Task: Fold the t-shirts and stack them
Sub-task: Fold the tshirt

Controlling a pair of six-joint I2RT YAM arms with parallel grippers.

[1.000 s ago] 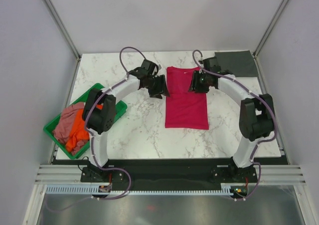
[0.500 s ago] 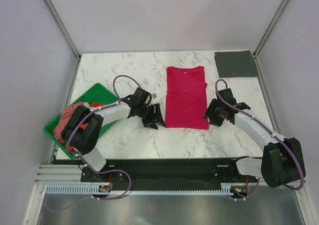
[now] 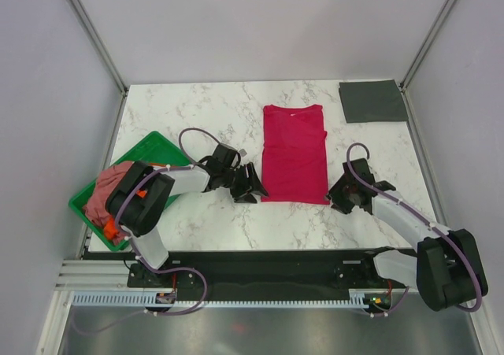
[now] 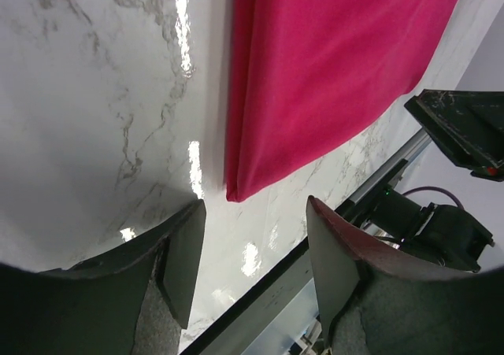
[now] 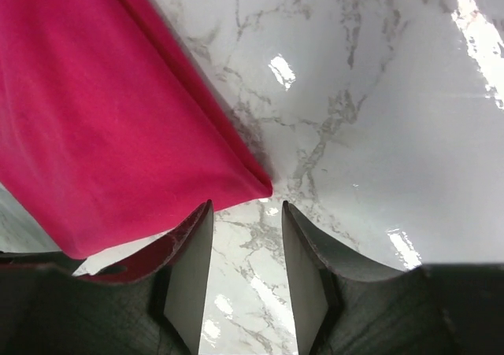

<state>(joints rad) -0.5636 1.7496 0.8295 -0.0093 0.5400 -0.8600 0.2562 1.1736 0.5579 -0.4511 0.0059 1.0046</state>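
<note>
Crimson t-shirt [image 3: 295, 154] is lying folded lengthwise on the marble table [image 3: 205, 111]. Left gripper [image 3: 255, 188] and right gripper [image 3: 341, 197] are hovering at its 2 near corners, jaws apart, gripping nothing. The wrist views are showing each corner just beyond the fingertips. Dark grey t-shirt [image 3: 372, 101] is lying far right. Green tray [image 3: 161, 144], partly under the left arm, is holding the pink t-shirt [image 3: 106, 193] and orange t-shirt [image 3: 111, 228].

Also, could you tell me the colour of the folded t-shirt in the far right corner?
Dark grey t-shirt, clearest in the top external view.
</note>
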